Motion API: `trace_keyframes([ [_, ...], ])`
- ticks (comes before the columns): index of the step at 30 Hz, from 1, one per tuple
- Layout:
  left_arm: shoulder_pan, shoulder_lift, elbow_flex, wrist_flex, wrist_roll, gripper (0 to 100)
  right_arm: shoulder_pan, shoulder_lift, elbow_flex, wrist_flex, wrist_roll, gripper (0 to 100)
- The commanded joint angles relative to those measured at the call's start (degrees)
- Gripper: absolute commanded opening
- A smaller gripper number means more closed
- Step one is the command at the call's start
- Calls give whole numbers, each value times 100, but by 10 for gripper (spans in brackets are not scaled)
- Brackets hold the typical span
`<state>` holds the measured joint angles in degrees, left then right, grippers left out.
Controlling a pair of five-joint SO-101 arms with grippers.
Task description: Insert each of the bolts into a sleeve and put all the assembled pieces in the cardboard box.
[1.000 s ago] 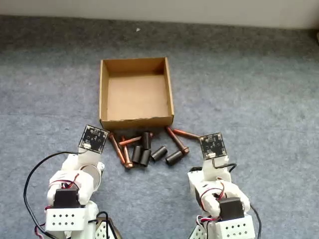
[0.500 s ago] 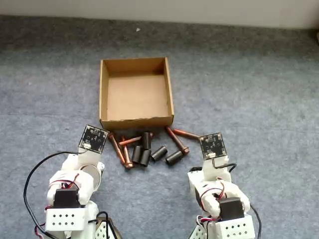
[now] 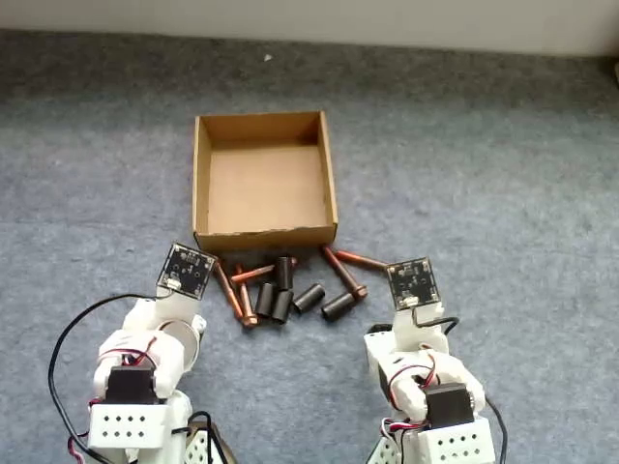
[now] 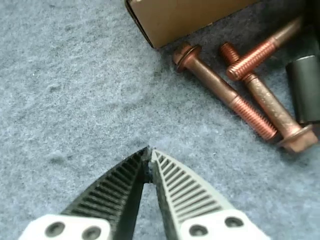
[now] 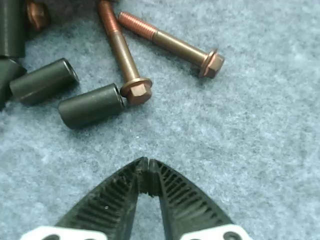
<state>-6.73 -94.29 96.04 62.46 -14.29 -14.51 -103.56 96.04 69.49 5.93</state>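
Note:
The open cardboard box (image 3: 202,184) stands empty at mid-table. Just in front of it lie several copper bolts (image 3: 228,289) and several black sleeves (image 3: 338,307), all loose on the carpet. My left gripper (image 4: 149,156) is shut on nothing and hovers over bare carpet short of a bolt (image 4: 225,92), with the box corner (image 4: 185,17) beyond. My right gripper (image 5: 146,170) is also shut and holds nothing; it hangs a little short of a sleeve (image 5: 91,105) and a bolt (image 5: 122,50). A second bolt (image 5: 170,44) lies apart from them.
Grey carpet (image 3: 503,174) covers the whole table, with free room to the right and left of the box. Both arm bases (image 3: 131,406) sit at the near edge, with a black cable looping beside the left one.
The left arm has shifted slightly to the right, toward the bolts. The right arm and all the parts are as before.

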Motion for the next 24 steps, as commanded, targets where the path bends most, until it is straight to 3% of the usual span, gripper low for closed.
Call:
trace_keyframes([
  [1, 48, -31, -40, 264, -26, 14, 57, -13, 769, 110, 44, 5],
  [3, -110, -31, -453, 343, -26, 11, 198, -13, 769, 119, 44, 5],
  [8, -1341, -31, -725, 281, -9, 11, 892, -13, 541, -4, 114, 9],
  [13, -1719, -31, -725, 255, -26, 11, 1191, -13, -356, -813, 1301, 9],
  [19, -1736, -31, -716, 281, -26, 14, 1130, 84, -1262, -840, 1310, 73],
  [24, -1736, -31, -716, 457, -35, 14, 312, 1218, -2422, -453, 879, 71],
])
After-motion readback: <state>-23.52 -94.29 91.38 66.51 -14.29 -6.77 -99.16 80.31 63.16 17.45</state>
